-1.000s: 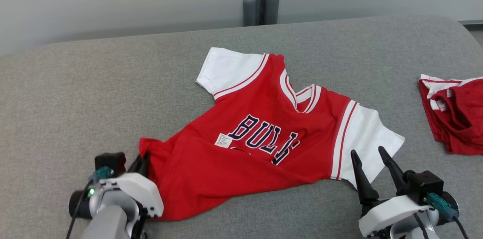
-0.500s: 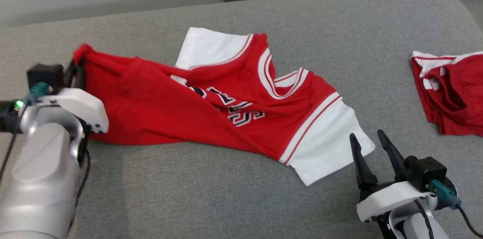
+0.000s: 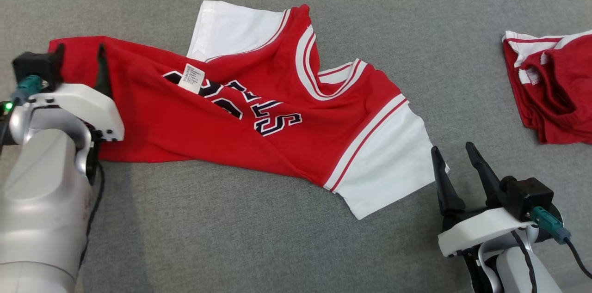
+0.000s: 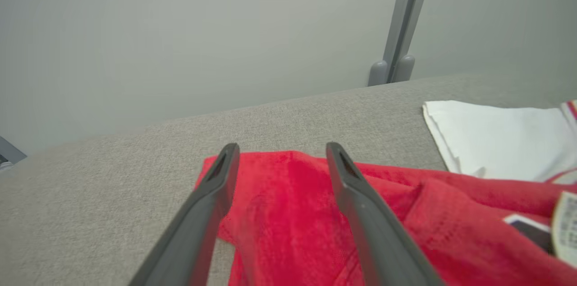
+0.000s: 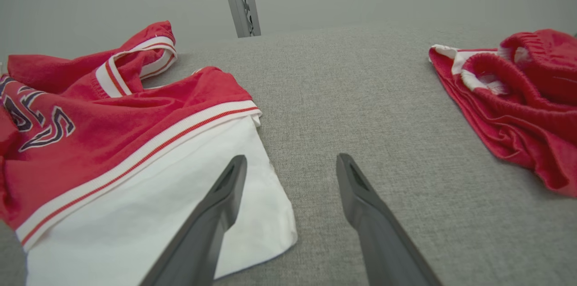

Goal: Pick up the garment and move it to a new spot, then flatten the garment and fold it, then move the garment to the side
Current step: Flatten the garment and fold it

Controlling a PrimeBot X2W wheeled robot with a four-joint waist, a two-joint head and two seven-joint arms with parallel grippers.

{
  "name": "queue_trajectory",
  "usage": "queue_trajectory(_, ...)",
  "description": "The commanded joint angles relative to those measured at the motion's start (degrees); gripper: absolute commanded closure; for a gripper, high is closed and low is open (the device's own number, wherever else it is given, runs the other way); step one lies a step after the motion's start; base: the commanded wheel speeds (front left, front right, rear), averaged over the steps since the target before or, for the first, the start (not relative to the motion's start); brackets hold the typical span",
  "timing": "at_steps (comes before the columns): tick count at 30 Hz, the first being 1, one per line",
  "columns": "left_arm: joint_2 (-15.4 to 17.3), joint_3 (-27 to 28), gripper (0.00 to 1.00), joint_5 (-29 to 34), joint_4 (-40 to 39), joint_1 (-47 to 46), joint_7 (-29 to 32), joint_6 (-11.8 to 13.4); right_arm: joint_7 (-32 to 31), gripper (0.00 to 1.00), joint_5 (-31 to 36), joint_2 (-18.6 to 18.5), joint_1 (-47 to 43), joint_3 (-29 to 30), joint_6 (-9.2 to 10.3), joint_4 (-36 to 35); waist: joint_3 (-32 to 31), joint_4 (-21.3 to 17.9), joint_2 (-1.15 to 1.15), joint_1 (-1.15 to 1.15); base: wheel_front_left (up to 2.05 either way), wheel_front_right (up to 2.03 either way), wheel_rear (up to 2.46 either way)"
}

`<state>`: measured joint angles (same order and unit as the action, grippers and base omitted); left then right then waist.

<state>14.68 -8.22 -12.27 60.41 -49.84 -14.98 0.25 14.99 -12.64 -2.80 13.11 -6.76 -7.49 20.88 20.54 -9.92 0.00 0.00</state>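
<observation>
A red-and-white jersey [image 3: 259, 112] lies stretched across the middle of the grey fabric-covered worktop [image 3: 277, 237], its hem corner pulled out toward the left edge. There the left gripper [image 3: 80, 48] stands with its jaws spread wide, the red corner lying loose on the surface between the two fingers. The release appears meant to leave the hem laid out for flattening. The body is still twisted, the lettering slanted and partly hidden by a fold and a white label [image 3: 189, 78] turned up. Near the front right, the right gripper [image 3: 452, 146] waits, jaws wide and holding nothing, just beside the near white sleeve [image 3: 388, 168], likely placed to take that side next. Red shorts [image 3: 555, 94] sit apart at the right edge. A second ago the left gripper was pinched shut on that corner near the front edge. Half a second ago it was carrying it leftward, bunched and raised. The head camera has tipped down meanwhile.
</observation>
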Motion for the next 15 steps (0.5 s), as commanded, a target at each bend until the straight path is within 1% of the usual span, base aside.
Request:
queue_trajectory(1, -0.5, -0.4, 0.0, -0.3, 0.5, -0.7, -0.3, -0.8, 0.3, 0.0, 0.2, -0.3, 0.3, 0.1, 0.0, -0.3, -0.2, 0.5, 0.0, 0.0, 0.0, 0.0, 0.0)
queue_trajectory(2, -0.8, -0.7, 0.0, -0.2, 0.8, -1.1, -0.3, -1.4, 0.3, 0.0, 0.3, -0.3, 0.1, 0.1, 0.0, -0.2, -0.3, 0.8, 0.0, 0.0, 0.0, 0.0, 0.0)
queue_trajectory(3, -1.8, -1.4, 0.0, -0.4, 1.7, -1.9, 0.1, -2.7, 0.3, 0.0, 0.3, -0.3, 0.1, 0.0, 0.0, 0.0, -0.6, 1.3, 0.0, 0.0, 0.0, 0.0, 0.0)
queue_trajectory(8, -4.1, -2.9, 0.0, -1.3, 2.9, -2.8, 1.7, -5.5, 0.3, 0.0, -0.3, -0.3, -0.3, -0.7, 0.0, 0.2, -1.2, 2.0, 0.0, 0.0, 0.0, 0.0, 0.0)
queue_trajectory(11, -5.4, -3.5, 0.0, -2.4, 3.5, -3.3, 3.7, -6.7, 0.3, 0.0, -0.5, -0.3, -0.3, -1.0, 0.0, 0.5, -1.4, 2.1, 0.0, 0.0, 0.0, 0.0, 0.0)
queue_trajectory(15, -6.4, -4.3, 0.0, -3.7, 4.3, -3.5, 6.4, -7.4, 0.3, 0.0, -0.4, -0.3, -0.4, -1.1, 0.0, 0.7, -1.5, 1.9, 0.0, 0.0, 0.0, 0.0, 0.0)
